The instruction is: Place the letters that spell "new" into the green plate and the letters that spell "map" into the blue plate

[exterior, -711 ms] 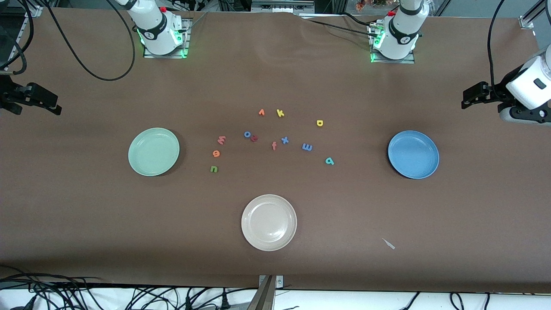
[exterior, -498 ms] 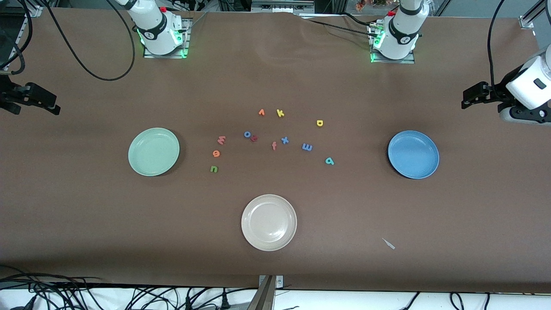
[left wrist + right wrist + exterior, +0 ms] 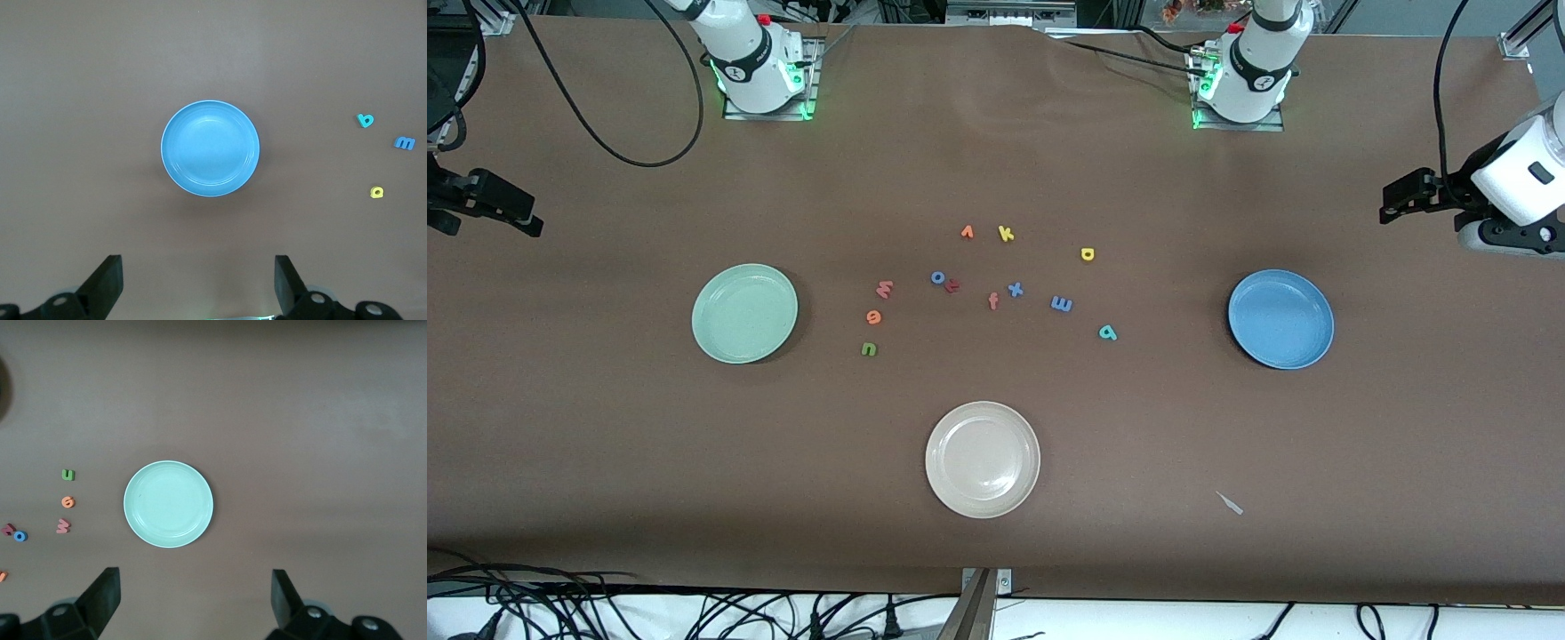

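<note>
The green plate (image 3: pixel 744 313) (image 3: pixel 168 504) lies toward the right arm's end of the table, the blue plate (image 3: pixel 1280 319) (image 3: pixel 210 148) toward the left arm's end. Between them lie the green "n" (image 3: pixel 869 349), orange "e" (image 3: pixel 873 317) and salmon "w" (image 3: pixel 884 289) beside the green plate, and the blue "m" (image 3: pixel 1061 304), teal "b" (image 3: pixel 1107 332) and yellow "p" (image 3: pixel 1088 254) closer to the blue plate. My right gripper (image 3: pixel 532 220) (image 3: pixel 195 593) hangs open and empty high above the table's end. My left gripper (image 3: pixel 1389 201) (image 3: pixel 199 280) hangs open and empty above the other end.
A cream-white plate (image 3: pixel 983 460) lies nearest the front camera. Other loose letters sit mid-table: yellow "k" (image 3: pixel 1006 234), orange "v" (image 3: pixel 967 232), blue "o" (image 3: pixel 938 277), salmon "f" (image 3: pixel 993 301), blue "x" (image 3: pixel 1015 289). A small pale scrap (image 3: pixel 1230 503) lies near the front edge.
My right gripper has drifted slightly outward toward its end of the table. The left gripper, plates and letters have not moved.
</note>
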You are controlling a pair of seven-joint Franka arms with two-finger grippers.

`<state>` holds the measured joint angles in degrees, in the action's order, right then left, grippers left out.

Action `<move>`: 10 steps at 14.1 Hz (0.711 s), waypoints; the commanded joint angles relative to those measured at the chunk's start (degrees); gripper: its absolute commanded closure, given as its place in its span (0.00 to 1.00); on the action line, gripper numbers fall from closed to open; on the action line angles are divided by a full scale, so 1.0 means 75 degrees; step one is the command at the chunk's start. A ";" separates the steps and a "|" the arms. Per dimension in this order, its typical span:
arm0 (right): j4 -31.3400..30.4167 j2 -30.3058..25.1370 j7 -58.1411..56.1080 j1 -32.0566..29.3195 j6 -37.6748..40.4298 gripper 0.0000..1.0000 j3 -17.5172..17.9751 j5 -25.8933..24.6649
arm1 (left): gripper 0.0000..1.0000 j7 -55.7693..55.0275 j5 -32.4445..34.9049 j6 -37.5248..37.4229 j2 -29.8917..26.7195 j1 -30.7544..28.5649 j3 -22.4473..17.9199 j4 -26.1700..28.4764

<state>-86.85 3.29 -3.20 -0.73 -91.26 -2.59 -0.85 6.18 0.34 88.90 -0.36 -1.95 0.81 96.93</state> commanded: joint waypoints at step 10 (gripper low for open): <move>0.0248 0.0101 0.0005 -0.0066 0.0109 0.00 0.0052 -0.0004 | 0.00 0.0184 0.0165 -0.0123 -0.0034 0.0026 0.0009 -0.0045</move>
<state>-86.84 3.32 -3.19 -0.73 -91.28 -2.59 -0.84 6.18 0.34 88.85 -0.36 -1.95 0.81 96.93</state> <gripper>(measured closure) 0.000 0.000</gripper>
